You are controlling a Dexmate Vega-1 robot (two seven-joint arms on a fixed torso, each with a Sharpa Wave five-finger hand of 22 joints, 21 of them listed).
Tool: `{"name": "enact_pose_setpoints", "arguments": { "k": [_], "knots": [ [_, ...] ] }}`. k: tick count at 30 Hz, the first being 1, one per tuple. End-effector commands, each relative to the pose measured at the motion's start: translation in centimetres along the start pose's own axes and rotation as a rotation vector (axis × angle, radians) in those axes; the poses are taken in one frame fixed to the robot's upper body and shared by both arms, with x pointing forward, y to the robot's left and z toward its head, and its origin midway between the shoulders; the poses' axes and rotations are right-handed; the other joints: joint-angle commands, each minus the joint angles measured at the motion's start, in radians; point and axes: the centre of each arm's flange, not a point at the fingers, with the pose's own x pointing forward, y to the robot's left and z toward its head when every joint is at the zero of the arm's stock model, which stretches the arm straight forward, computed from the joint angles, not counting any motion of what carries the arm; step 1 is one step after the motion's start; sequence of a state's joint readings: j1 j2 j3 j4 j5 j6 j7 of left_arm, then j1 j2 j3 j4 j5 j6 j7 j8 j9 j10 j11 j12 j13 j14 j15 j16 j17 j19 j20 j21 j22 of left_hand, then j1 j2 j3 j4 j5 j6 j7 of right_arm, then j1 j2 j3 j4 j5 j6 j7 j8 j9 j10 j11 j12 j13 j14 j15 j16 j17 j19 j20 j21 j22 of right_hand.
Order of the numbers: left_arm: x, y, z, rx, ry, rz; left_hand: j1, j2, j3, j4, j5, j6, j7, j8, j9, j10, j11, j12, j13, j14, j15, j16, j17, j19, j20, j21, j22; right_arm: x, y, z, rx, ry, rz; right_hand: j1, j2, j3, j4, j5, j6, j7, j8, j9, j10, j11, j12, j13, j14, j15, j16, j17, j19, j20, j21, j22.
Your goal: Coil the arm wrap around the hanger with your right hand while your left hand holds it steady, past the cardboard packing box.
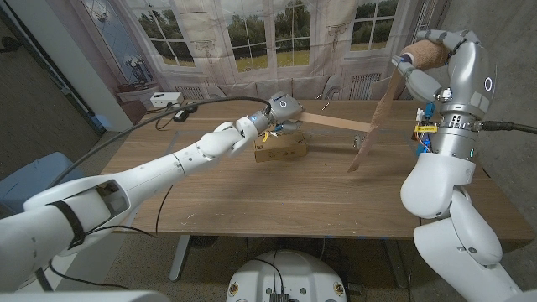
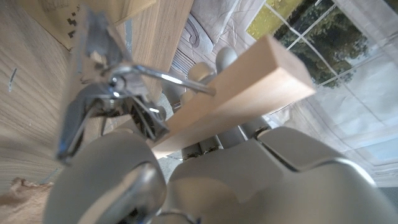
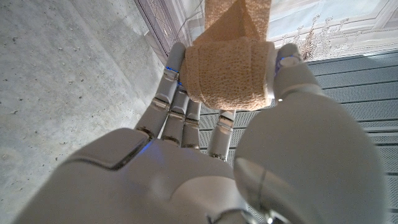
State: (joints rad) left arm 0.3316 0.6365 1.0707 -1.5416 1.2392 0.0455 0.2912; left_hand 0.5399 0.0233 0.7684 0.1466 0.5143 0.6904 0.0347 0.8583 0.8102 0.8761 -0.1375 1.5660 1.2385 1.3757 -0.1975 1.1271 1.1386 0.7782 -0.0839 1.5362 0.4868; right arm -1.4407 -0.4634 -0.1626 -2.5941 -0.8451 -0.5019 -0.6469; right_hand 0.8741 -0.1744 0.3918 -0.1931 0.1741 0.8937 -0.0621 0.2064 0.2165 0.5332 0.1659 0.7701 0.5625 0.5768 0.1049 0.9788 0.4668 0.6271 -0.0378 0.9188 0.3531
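Left hand (image 1: 279,107) grips wooden hanger (image 1: 336,122) just above cardboard box (image 1: 280,148) at table (image 1: 252,201) center. Right hand (image 1: 428,59), raised high at right, clasps tan arm wrap roll (image 3: 231,71); loose strip hangs w/ its end near hanger's far tip.

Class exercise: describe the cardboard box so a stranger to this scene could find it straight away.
Start at the long wooden table. Near its middle, just beneath the left hand gripping the wooden hanger, sits the cardboard box. It is the only squat brown block there, unlike the tan wrap hanging from the right hand.
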Motion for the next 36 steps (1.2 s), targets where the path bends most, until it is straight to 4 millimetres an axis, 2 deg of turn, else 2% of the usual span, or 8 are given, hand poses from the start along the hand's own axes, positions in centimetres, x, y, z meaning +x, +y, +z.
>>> {"name": "enact_pose_setpoints", "arguments": {
  "k": [1,16,36],
  "knots": [
    [0.4,0.6,0.7,0.132,-0.052,0.097,-0.009,-0.002,0.015,0.009,0.005,-0.012,0.010,0.006,-0.003,-0.008,-0.020,0.008,0.006,0.004,0.001,-0.001,-0.002,0.001,-0.056,0.003,-0.002,1.7,0.2,0.8,0.012,-0.014,-0.008,0.348,0.351,0.044,0.045,-0.001,0.136,0.125,-0.003,0.002,0.537,-0.209,0.007,0.002,0.484,-0.323,0.089,0.758,-0.014,-0.003,0.011,0.002],
    [0.2,0.2,0.1,0.145,-0.009,0.173,-0.007,-0.006,0.016,0.009,0.009,-0.014,0.003,0.008,-0.018,-0.009,-0.019,0.009,0.006,-0.001,0.000,-0.004,-0.004,-0.003,-0.059,0.004,0.002,2.8,1.1,1.5,0.046,-0.039,0.010,0.346,0.350,0.044,0.047,-0.002,0.135,0.122,-0.007,0.003,0.534,-0.211,0.005,0.002,0.481,-0.323,0.094,0.761,-0.023,-0.007,0.028,-0.002],
    [-0.7,0.2,-0.4,0.087,-0.080,0.270,-0.008,-0.010,0.015,0.011,0.012,-0.017,0.001,0.016,-0.024,-0.008,-0.018,0.010,0.006,0.003,0.001,-0.003,-0.004,-0.005,-0.062,0.003,-0.001,5.4,2.6,2.0,0.069,-0.059,0.042,0.343,0.349,0.045,0.048,-0.003,0.135,0.119,-0.011,0.003,0.534,-0.213,0.001,-0.001,0.478,-0.322,0.099,0.762,-0.032,-0.010,0.049,-0.009]
  ]
}}
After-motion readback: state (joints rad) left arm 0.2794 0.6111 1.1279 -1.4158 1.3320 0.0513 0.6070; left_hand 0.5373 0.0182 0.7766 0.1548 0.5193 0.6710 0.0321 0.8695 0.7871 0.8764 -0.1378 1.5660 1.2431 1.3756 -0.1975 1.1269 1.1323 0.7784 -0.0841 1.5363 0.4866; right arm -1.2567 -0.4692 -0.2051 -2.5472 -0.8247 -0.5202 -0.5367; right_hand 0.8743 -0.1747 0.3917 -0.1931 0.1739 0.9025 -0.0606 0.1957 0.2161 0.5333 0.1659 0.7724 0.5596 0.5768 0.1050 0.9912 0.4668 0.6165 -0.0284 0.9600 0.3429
